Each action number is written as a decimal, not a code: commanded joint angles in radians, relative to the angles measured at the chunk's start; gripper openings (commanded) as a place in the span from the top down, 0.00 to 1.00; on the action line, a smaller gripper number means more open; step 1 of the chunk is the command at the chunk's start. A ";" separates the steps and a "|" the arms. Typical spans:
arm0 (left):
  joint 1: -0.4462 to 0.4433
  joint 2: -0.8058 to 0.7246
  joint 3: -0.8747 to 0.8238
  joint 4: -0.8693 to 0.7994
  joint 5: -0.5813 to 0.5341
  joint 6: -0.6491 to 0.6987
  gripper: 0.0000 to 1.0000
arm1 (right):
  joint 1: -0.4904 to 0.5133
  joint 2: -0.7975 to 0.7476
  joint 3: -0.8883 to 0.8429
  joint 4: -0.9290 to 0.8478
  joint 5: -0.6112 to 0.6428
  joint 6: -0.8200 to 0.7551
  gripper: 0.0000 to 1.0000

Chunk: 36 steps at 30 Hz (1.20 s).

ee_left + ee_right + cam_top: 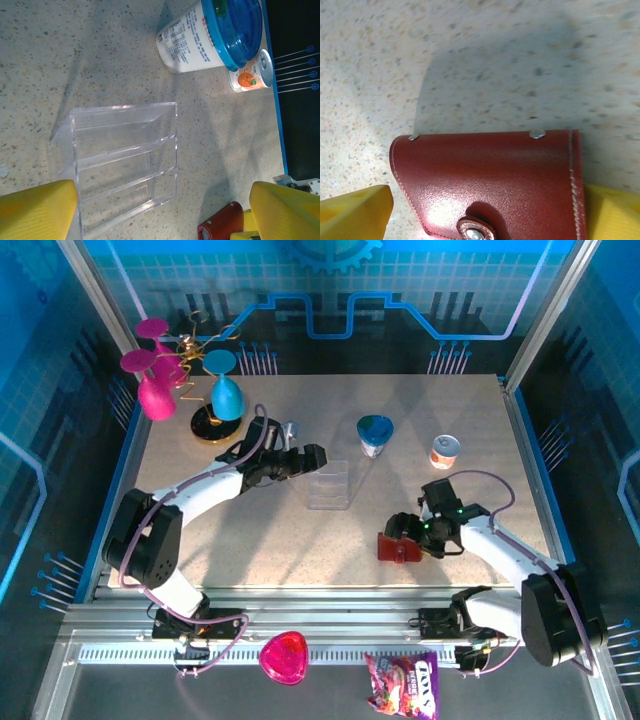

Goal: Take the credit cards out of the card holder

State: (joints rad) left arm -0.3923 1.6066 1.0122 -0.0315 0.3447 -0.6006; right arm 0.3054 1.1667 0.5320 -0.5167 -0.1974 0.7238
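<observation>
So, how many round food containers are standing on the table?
2. The white tub with a blue lid stands just beyond the clear tiered stand. The small orange-printed can stands to its right, apart from it. None seems hidden.

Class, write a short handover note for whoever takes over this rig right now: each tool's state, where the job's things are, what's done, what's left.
Left tool: open, empty, pointed at the clear plastic tiered stand.
Right tool: open, fingers astride the small dark red leather-look folding wallet, which lies on the speckled table near the right arm.
Done: nothing; wallet closed, tab snapped.
Left: open it, pull the credit cards out.
</observation>
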 commanded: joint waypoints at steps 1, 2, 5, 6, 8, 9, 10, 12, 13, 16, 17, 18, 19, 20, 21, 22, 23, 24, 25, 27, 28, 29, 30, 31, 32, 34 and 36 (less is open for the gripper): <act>0.017 -0.042 -0.024 -0.032 -0.011 0.015 0.10 | 0.069 0.033 0.037 0.045 0.001 0.052 0.05; 0.019 -0.044 -0.024 -0.034 -0.010 0.015 0.10 | 0.084 0.043 0.044 0.051 0.002 0.064 0.05; 0.026 -0.056 -0.032 -0.038 -0.010 0.016 0.10 | 0.144 0.080 0.074 0.075 0.008 0.099 0.05; 0.027 -0.060 -0.035 -0.038 -0.010 0.016 0.10 | 0.164 0.094 0.086 0.085 0.017 0.106 0.05; 0.032 -0.065 -0.041 -0.040 -0.010 0.016 0.10 | 0.197 0.125 0.111 0.103 0.026 0.117 0.05; 0.035 -0.067 -0.043 -0.041 -0.009 0.016 0.10 | 0.212 0.146 0.126 0.114 0.026 0.120 0.05; 0.036 -0.069 -0.045 -0.042 -0.007 0.015 0.10 | 0.228 0.164 0.143 0.124 0.026 0.123 0.05; 0.039 -0.075 -0.049 -0.045 -0.004 0.016 0.10 | 0.253 0.195 0.170 0.138 0.027 0.126 0.05; 0.042 -0.080 -0.052 -0.048 -0.001 0.018 0.10 | 0.270 0.216 0.190 0.149 0.026 0.127 0.05; 0.047 -0.096 -0.057 -0.057 -0.001 0.025 0.10 | 0.309 0.268 0.238 0.175 0.020 0.128 0.05; 0.049 -0.101 -0.058 -0.063 -0.001 0.028 0.10 | 0.320 0.286 0.253 0.182 0.017 0.126 0.05; 0.049 -0.106 -0.060 -0.071 0.000 0.033 0.10 | 0.332 0.305 0.270 0.189 0.011 0.126 0.05; 0.049 -0.111 -0.059 -0.081 0.003 0.038 0.10 | 0.346 0.326 0.290 0.197 0.005 0.126 0.05; 0.049 -0.117 -0.059 -0.090 0.006 0.043 0.10 | 0.356 0.340 0.306 0.203 -0.001 0.124 0.05; 0.049 -0.124 -0.062 -0.099 0.010 0.048 0.10 | 0.368 0.362 0.323 0.209 -0.006 0.123 0.05; 0.049 -0.132 -0.066 -0.105 0.012 0.050 0.10 | 0.377 0.377 0.338 0.217 -0.014 0.122 0.05; 0.049 -0.142 -0.073 -0.113 0.016 0.053 0.10 | 0.389 0.396 0.341 0.224 -0.021 0.123 0.05; 0.049 -0.153 -0.080 -0.119 0.020 0.054 0.10 | 0.401 0.413 0.375 0.233 -0.029 0.120 0.04; 0.049 -0.161 -0.087 -0.127 0.025 0.057 0.11 | 0.410 0.427 0.386 0.240 -0.037 0.118 0.04; 0.049 -0.179 -0.102 -0.148 0.040 0.059 0.11 | 0.429 0.454 0.406 0.259 -0.058 0.113 0.05; 0.049 -0.188 -0.111 -0.153 0.048 0.061 0.12 | 0.436 0.460 0.411 0.272 -0.070 0.112 0.04; 0.050 -0.200 -0.125 -0.156 0.059 0.058 0.13 | 0.443 0.465 0.411 0.293 -0.086 0.112 0.04; 0.047 -0.211 -0.139 -0.156 0.069 0.053 0.14 | 0.447 0.468 0.410 0.310 -0.101 0.115 0.05; 0.048 -0.223 -0.155 -0.154 0.075 0.049 0.15 | 0.448 0.467 0.408 0.317 -0.109 0.119 0.05; 0.046 -0.236 -0.171 -0.151 0.085 0.043 0.16 | 0.449 0.462 0.404 0.316 -0.108 0.124 0.05; 0.041 -0.257 -0.208 -0.138 0.100 0.033 0.20 | 0.446 0.442 0.399 0.267 -0.069 0.131 0.05; 0.036 -0.269 -0.243 -0.120 0.116 0.015 0.25 | 0.437 0.407 0.387 0.197 -0.015 0.139 0.05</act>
State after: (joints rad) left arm -0.3511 1.3693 0.8139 -0.1448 0.4061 -0.5781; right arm 0.7452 1.6192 0.9184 -0.2485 -0.2577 0.8410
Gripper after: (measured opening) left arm 0.770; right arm 0.950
